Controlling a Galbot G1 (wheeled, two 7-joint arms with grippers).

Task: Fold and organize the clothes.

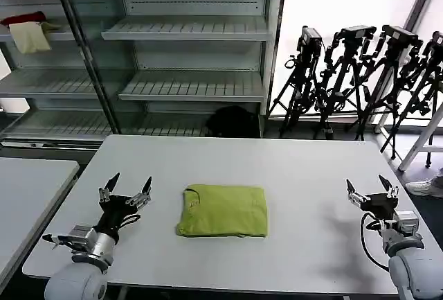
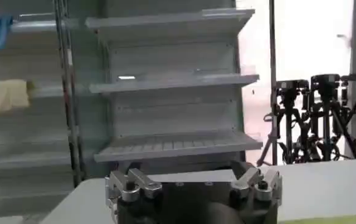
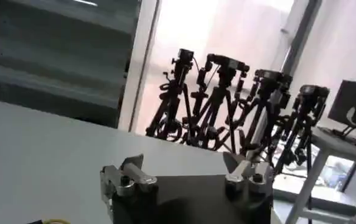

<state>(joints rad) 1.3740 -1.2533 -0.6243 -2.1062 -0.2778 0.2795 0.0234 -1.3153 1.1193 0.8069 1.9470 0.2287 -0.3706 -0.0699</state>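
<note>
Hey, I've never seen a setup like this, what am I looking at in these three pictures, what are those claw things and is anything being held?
This is a two-armed robot at a white table. The wide picture comes from a camera on its head, looking down at the work. The two claws are its grippers: the left gripper near the table's left side, the right gripper near its right side. Both are open and hold nothing.

The other two pictures come from cameras on the wrists, looking out past each gripper's fingers: one toward the grey shelves, the other toward a row of black tripods.

Between the grippers lies a lime-green T-shirt, already folded into a neat rectangle. Neither gripper touches it.
</note>
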